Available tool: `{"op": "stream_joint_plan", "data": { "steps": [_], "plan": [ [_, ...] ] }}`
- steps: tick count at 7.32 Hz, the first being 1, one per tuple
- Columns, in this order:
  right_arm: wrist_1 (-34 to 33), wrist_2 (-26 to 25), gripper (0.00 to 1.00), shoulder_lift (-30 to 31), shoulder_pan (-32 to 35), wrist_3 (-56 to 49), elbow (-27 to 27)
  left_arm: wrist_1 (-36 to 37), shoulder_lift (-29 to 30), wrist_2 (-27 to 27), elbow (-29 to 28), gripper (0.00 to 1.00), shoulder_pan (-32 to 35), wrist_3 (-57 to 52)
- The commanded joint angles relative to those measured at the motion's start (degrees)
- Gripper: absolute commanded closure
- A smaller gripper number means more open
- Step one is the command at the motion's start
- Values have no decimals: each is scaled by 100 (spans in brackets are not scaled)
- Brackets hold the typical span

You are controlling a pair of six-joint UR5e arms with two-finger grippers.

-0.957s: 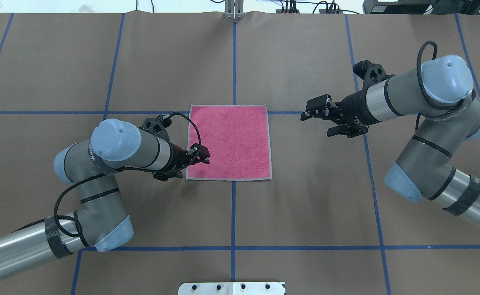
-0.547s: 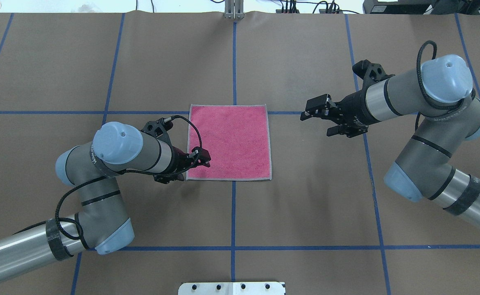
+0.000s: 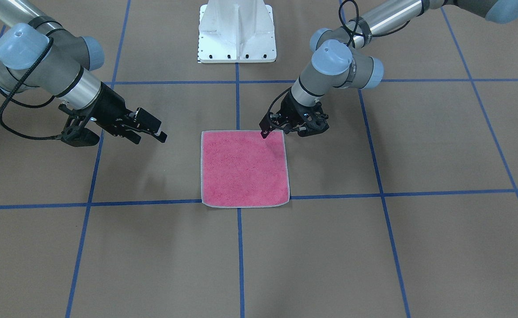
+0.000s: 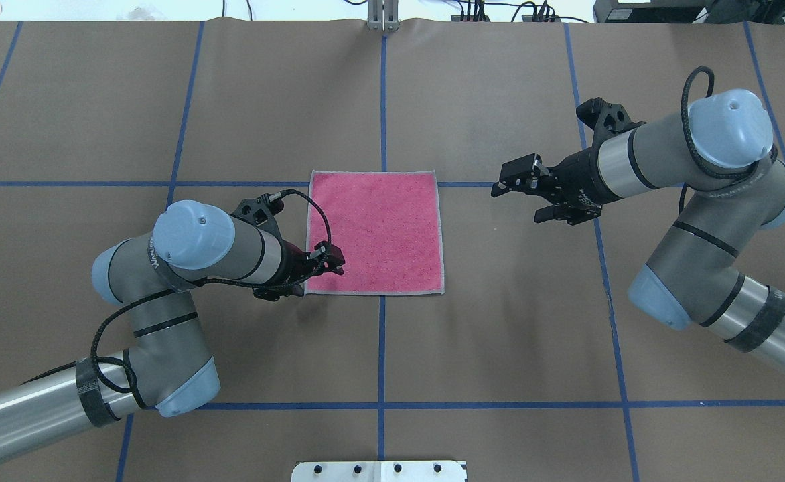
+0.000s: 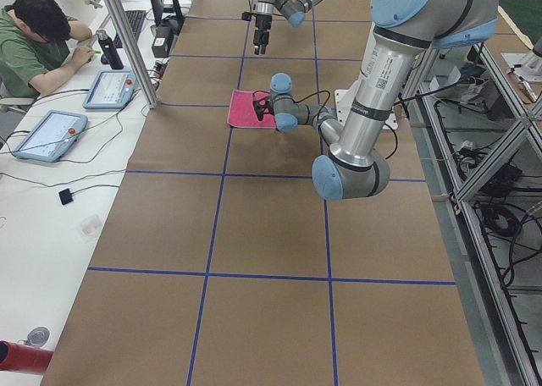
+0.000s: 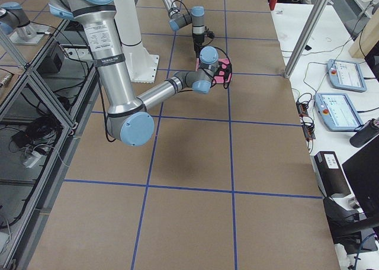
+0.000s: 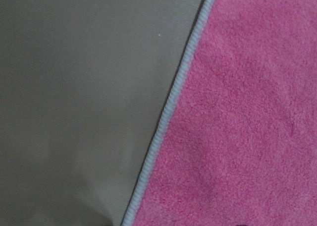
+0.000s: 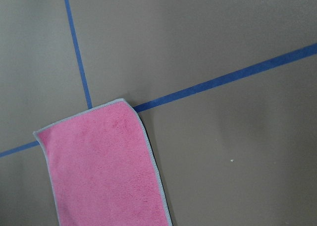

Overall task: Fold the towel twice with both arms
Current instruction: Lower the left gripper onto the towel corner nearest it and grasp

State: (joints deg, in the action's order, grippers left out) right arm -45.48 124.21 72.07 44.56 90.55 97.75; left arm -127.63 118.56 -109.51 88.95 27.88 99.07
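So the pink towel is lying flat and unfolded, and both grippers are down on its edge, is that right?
Only the left gripper is down at the edge of the towel, near a corner. The right gripper hangs off to the side, clear of it, as the overhead view shows. The towel does lie flat and unfolded.

Black two-finger left gripper [image 4: 333,262] aims 3 o'clock, tipped low; black two-finger right gripper [image 4: 517,202] aims 9 o'clock, jaws parted.

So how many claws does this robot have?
2. The left claw is over the towel's left edge; the right claw is beyond its right side, not touching.
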Motion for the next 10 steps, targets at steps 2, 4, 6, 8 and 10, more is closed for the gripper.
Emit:
{"op": "stream_joint_plan", "data": {
  "steps": [2, 4, 6, 8, 10],
  "plan": [
    [-5, -2, 1, 0, 0, -2, -1, -7, 0, 0, -1, 22, -2, 7],
    [-5, -2, 1, 0, 0, -2, -1, -7, -9, 0, -1, 26, -28, 7],
    [-5, -2, 1, 0, 0, -2, -1, -7, 0, 0, -1, 32, -28, 16],
    [-5, -2, 1, 0, 0, -2, -10, -7, 0, 0, -1, 43, -28, 33],
    [-5, -2, 1, 0, 0, -2, -10, -7, 0, 0, -1, 52, -28, 33]
  ]
}}
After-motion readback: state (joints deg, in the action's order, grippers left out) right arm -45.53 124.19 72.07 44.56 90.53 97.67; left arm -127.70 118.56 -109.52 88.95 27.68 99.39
